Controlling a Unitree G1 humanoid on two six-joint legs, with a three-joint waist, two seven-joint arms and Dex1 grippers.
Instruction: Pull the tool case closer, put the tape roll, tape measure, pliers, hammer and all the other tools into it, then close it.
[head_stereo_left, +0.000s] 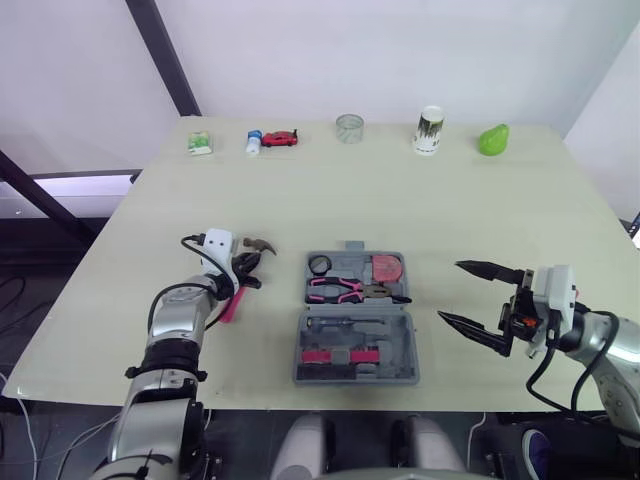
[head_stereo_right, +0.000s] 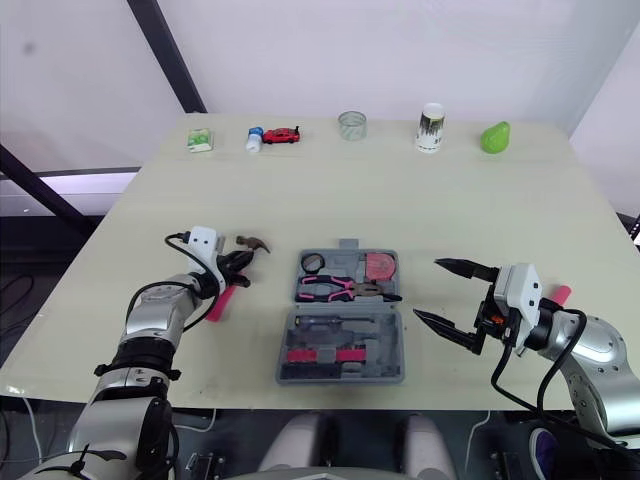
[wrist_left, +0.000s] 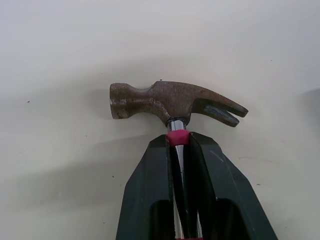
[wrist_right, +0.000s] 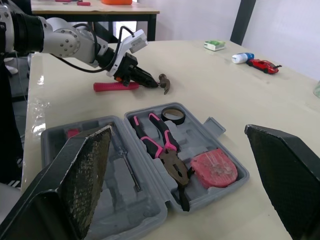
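The grey tool case (head_stereo_left: 355, 372) lies open at the table's near middle. Its far half holds a black tape roll (head_stereo_left: 320, 264), pink-handled pliers (head_stereo_left: 345, 289) and a red tape measure (head_stereo_left: 385, 269). Its near half has red pieces in slots. Left of the case is the hammer, with a brown head (wrist_left: 170, 100) and a pink handle (head_stereo_left: 230, 305), low over the table. My left gripper (wrist_left: 178, 142) is shut on the hammer's shaft just below the head. My right gripper (head_stereo_left: 478, 300) is open and holds nothing, to the right of the case, pointing at it.
Along the far edge stand a green-white box (head_stereo_left: 200, 143), a small bottle (head_stereo_left: 254, 141), a red toy car (head_stereo_left: 280, 138), a clear glass (head_stereo_left: 349, 128), a white cup (head_stereo_left: 429, 130) and a green pear shape (head_stereo_left: 492, 139). Bare tabletop (head_stereo_left: 330, 200) lies between them and the case.
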